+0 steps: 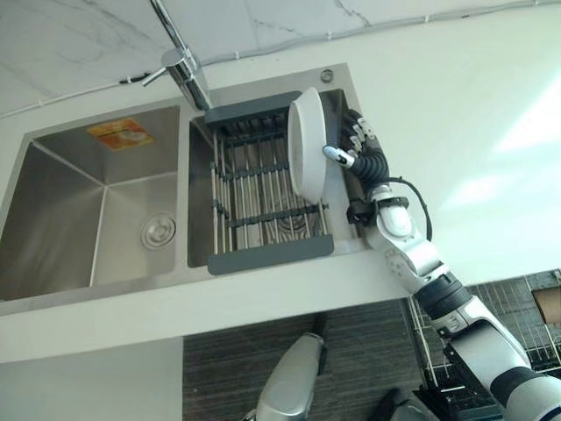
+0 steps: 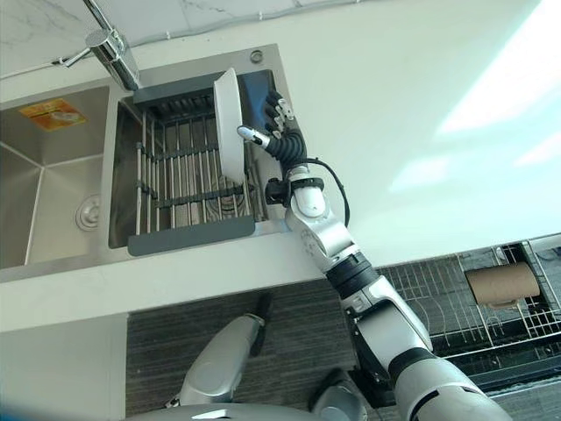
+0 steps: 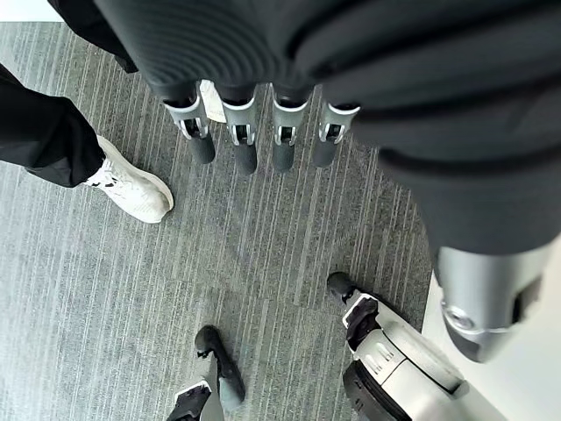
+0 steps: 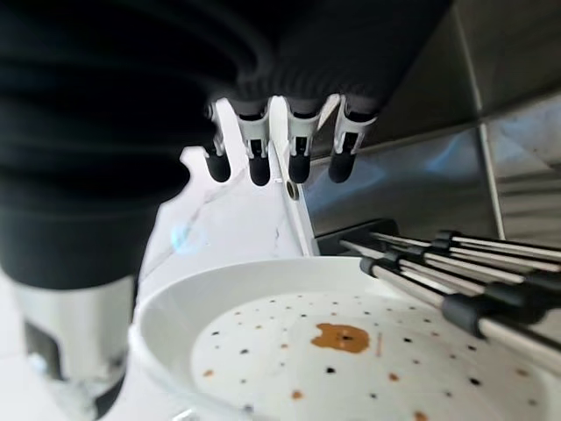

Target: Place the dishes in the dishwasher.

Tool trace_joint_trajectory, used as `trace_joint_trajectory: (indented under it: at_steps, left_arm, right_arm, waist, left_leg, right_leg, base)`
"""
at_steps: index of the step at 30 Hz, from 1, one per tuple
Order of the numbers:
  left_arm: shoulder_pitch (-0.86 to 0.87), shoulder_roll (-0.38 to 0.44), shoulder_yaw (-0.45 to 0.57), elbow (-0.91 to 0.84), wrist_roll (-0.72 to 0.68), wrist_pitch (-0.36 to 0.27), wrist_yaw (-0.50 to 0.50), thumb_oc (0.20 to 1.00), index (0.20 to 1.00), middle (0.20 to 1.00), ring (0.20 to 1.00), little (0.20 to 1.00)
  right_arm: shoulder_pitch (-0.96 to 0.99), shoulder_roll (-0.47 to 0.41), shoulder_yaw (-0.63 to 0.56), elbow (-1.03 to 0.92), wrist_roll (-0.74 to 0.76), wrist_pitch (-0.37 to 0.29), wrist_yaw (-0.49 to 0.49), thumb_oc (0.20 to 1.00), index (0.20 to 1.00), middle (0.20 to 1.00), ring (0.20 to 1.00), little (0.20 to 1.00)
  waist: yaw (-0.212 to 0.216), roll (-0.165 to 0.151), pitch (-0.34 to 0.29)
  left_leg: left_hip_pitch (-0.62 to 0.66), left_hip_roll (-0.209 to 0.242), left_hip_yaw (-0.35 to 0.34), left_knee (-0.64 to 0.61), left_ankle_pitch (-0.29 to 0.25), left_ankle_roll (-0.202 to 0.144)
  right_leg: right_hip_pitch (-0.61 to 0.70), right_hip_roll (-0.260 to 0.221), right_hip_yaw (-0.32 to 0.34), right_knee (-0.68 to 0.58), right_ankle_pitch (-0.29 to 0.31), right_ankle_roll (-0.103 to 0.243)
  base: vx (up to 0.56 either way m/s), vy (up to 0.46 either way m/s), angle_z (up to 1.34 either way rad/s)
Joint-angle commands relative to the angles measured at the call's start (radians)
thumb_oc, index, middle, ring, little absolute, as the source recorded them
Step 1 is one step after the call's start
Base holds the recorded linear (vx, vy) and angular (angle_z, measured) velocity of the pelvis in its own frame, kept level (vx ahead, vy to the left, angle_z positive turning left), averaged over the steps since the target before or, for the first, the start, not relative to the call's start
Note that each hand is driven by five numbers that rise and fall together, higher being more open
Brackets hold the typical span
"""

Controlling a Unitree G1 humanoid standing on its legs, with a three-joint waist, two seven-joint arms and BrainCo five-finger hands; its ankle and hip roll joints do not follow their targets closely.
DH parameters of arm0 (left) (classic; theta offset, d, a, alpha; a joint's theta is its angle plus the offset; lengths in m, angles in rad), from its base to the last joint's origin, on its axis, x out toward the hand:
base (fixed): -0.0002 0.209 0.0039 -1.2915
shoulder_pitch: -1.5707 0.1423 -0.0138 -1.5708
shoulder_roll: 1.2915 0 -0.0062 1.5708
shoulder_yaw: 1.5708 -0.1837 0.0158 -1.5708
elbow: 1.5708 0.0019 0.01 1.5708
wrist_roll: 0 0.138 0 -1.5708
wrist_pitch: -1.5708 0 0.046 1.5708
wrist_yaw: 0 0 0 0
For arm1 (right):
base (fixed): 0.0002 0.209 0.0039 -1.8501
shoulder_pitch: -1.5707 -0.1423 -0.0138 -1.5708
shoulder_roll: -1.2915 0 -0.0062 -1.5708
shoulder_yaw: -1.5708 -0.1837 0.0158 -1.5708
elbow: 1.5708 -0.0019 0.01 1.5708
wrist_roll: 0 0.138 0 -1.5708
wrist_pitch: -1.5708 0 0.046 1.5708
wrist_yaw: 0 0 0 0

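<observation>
A white plate (image 1: pixel 307 145) stands on edge at the right end of the grey-framed drying rack (image 1: pixel 263 210) that spans the right sink basin. My right hand (image 1: pixel 361 140) is just to the right of the plate, open: the thumb reaches to the plate's rim and the fingers (image 4: pixel 276 149) are straight and clear of it. In the right wrist view the plate's face (image 4: pixel 351 351) carries small dots and a brown bear figure. My left hand (image 3: pixel 254 132) hangs open over the floor, holding nothing.
The left sink basin (image 1: pixel 96 202) with its drain lies beside the rack, and the faucet (image 1: pixel 180 61) rises behind. A wire dishwasher rack (image 2: pixel 473 307) holding a brown item (image 2: pixel 501 282) sits low on the right. A person's white shoe (image 3: pixel 131 189) stands on the grey floor.
</observation>
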Motion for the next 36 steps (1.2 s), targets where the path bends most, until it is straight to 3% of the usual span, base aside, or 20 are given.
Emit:
trace_joint_trajectory:
  at_steps: [1, 21, 22, 26, 27, 28, 29, 32, 33, 36]
  left_arm:
    - [0.01, 0.028, -0.041, 0.028, -0.014, 0.014, 0.025, 1.0, 1.0, 1.0, 1.0, 1.0]
    - [0.032, 0.039, -0.013, 0.064, 0.026, 0.067, 0.047, 1.0, 1.0, 1.0, 1.0, 1.0]
    - [0.035, 0.039, -0.013, 0.065, 0.024, 0.067, 0.05, 1.0, 1.0, 1.0, 1.0, 1.0]
    - [0.032, 0.041, -0.01, 0.067, 0.019, 0.078, 0.048, 1.0, 1.0, 1.0, 1.0, 1.0]
    - [0.033, 0.042, -0.007, 0.066, 0.018, 0.081, 0.049, 1.0, 1.0, 1.0, 1.0, 1.0]
    - [0.027, 0.042, -0.009, 0.063, 0.016, 0.09, 0.048, 1.0, 1.0, 1.0, 1.0, 1.0]
    - [0.028, 0.042, -0.008, 0.063, 0.016, 0.09, 0.048, 1.0, 1.0, 1.0, 1.0, 1.0]
    - [0.035, 0.038, -0.011, 0.063, 0.019, 0.083, 0.047, 1.0, 1.0, 1.0, 1.0, 1.0]
    - [0.04, 0.038, -0.01, 0.064, 0.022, 0.079, 0.046, 1.0, 1.0, 1.0, 1.0, 1.0]
    - [0.04, 0.039, -0.01, 0.062, 0.024, 0.079, 0.043, 1.0, 1.0, 1.0, 1.0, 1.0]
  right_arm:
    - [-0.033, 0.007, -0.003, -0.034, 0.036, -0.065, -0.013, 1.0, 1.0, 1.0, 1.0, 1.0]
    - [-0.009, 0.039, 0.017, -0.097, 0.097, -0.015, 0.012, 1.0, 1.0, 1.0, 1.0, 1.0]
    - [-0.007, 0.043, 0.021, -0.093, 0.096, -0.021, 0.012, 1.0, 1.0, 1.0, 1.0, 1.0]
    - [-0.012, 0.046, 0.023, -0.104, 0.089, -0.024, 0.011, 1.0, 1.0, 1.0, 1.0, 1.0]
    - [-0.012, 0.047, 0.025, -0.111, 0.085, -0.017, 0.009, 1.0, 1.0, 1.0, 1.0, 1.0]
    - [-0.015, 0.047, 0.026, -0.119, 0.085, 0.001, 0.004, 1.0, 1.0, 1.0, 1.0, 1.0]
    - [-0.014, 0.049, 0.028, -0.118, 0.086, 0.002, 0.004, 1.0, 1.0, 1.0, 1.0, 1.0]
    - [-0.012, 0.05, 0.031, -0.103, 0.088, 0.002, 0.006, 1.0, 1.0, 1.0, 1.0, 1.0]
    - [-0.007, 0.051, 0.033, -0.095, 0.101, -0.003, 0.015, 1.0, 1.0, 1.0, 1.0, 1.0]
    - [-0.007, 0.052, 0.032, -0.09, 0.102, 0.0, 0.016, 1.0, 1.0, 1.0, 1.0, 1.0]
  waist:
    - [0.011, 0.019, -0.032]
    - [0.007, 0.027, -0.056]
    - [0.012, 0.023, -0.058]
    - [0.014, 0.027, -0.055]
    - [0.016, 0.023, -0.057]
    - [0.013, 0.027, -0.055]
    - [0.015, 0.023, -0.056]
    - [0.016, 0.029, -0.056]
    - [0.02, 0.025, -0.054]
    - [0.021, 0.026, -0.053]
  left_leg:
    - [0.022, 0.01, -0.029, -0.022, 0.0, -0.023]
    - [0.052, 0.013, -0.029, -0.022, -0.005, -0.029]
    - [0.068, 0.015, -0.029, -0.022, -0.027, -0.036]
    - [0.05, 0.009, -0.035, -0.022, -0.004, -0.027]
    - [0.063, 0.012, -0.034, -0.022, -0.026, -0.034]
    - [0.049, 0.007, -0.037, -0.022, -0.003, -0.027]
    - [0.062, 0.01, -0.036, -0.022, -0.025, -0.034]
    - [0.047, 0.007, -0.038, -0.022, -0.001, -0.027]
    - [0.065, 0.011, -0.035, -0.022, -0.025, -0.035]
    - [0.065, 0.009, -0.036, -0.022, -0.023, -0.035]
  right_leg:
    - [-0.109, -0.028, 0.027, -0.024, 0.161, -0.008]
    - [-0.079, -0.03, 0.017, -0.024, 0.15, -0.017]
    - [-0.064, -0.027, 0.025, -0.024, 0.128, -0.007]
    - [-0.077, -0.031, 0.013, -0.024, 0.149, -0.015]
    - [-0.067, -0.026, 0.023, -0.024, 0.129, -0.006]
    - [-0.079, -0.03, 0.015, -0.024, 0.15, -0.015]
    - [-0.068, -0.026, 0.025, -0.024, 0.129, -0.006]
    - [-0.077, -0.031, 0.012, -0.024, 0.149, -0.015]
    - [-0.062, -0.028, 0.021, -0.024, 0.127, -0.005]
    - [-0.06, -0.03, 0.019, -0.024, 0.129, -0.004]
  base:
    - [0.0, -0.046, -0.06]
    - [0.01, -0.009, -0.01]
    - [0.09, -0.03, 0.02]
    - [-0.03, 0.009, 0.05]
    - [-0.02, 0.002, 0.07]
    - [0.06, -0.036, 0.01]
    - [0.0, 0.0, 0.0]
    - [0.0, 0.017, -0.02]
    - [0.0, 0.0, 0.0]
    - [0.03, 0.012, 0.04]
